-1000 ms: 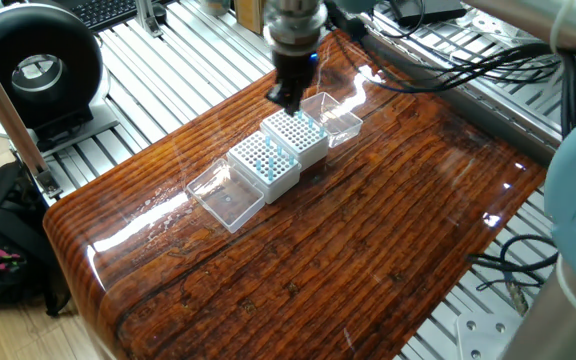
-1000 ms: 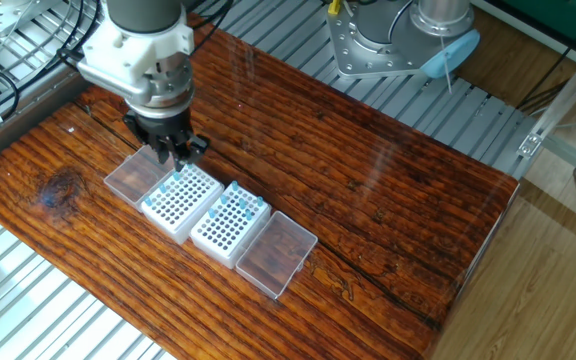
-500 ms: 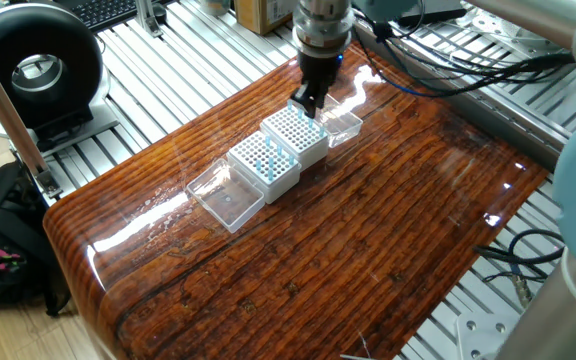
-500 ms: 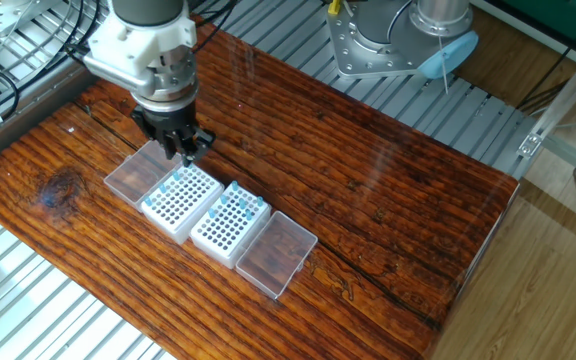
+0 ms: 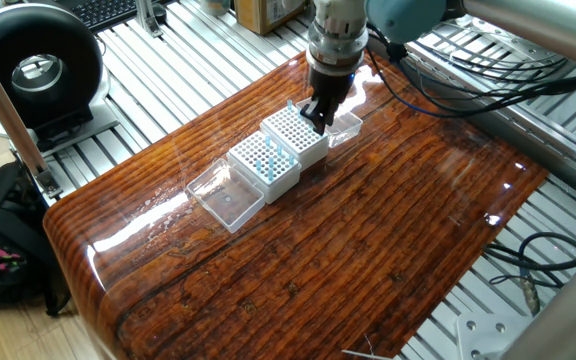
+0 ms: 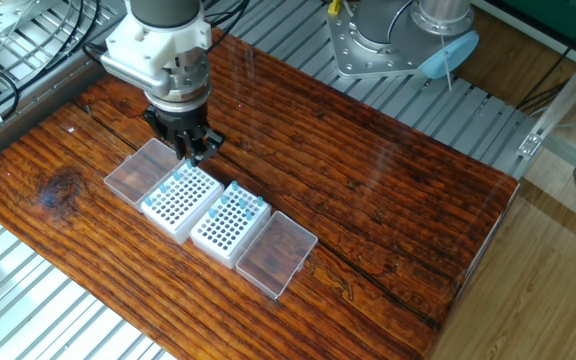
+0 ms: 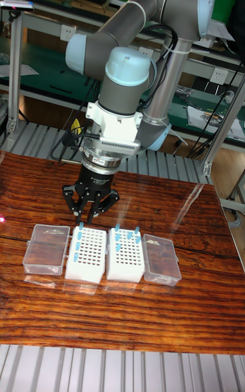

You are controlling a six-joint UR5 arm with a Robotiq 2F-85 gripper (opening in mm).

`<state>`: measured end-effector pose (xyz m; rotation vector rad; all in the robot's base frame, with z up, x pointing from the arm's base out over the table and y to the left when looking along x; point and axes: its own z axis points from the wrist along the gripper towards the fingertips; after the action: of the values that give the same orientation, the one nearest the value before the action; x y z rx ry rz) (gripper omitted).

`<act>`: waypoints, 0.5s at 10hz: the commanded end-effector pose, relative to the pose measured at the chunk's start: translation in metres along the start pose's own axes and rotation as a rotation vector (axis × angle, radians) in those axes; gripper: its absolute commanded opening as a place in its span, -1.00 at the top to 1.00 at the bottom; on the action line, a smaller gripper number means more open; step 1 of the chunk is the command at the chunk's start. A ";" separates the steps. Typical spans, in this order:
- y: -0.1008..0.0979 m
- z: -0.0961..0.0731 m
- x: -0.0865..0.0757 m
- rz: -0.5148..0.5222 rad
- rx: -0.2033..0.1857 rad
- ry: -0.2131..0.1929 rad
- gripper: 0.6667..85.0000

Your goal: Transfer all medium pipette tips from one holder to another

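Two white grid holders stand side by side on the wooden table. One holder carries several medium pipette tips, light blue and upright. The other holder has a few tips along one edge. My gripper hovers just above this second holder, near its far edge. Its fingertips sit close together. Whether a tip is between them is too small to tell.
Clear plastic lids lie flat at both outer ends of the holder pair. Slotted aluminium framing surrounds the table top. A black round device and cables stand beyond the edges.
The gripper has slid sideways above the second holder, toward its far edge. Holders and lids have not moved.
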<state>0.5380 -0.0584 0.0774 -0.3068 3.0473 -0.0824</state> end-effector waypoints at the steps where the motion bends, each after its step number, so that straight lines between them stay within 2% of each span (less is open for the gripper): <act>1: -0.001 0.000 -0.005 0.014 -0.002 -0.019 0.37; 5: 0.000 0.001 -0.005 0.016 -0.009 -0.019 0.37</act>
<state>0.5412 -0.0592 0.0762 -0.2963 3.0367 -0.0824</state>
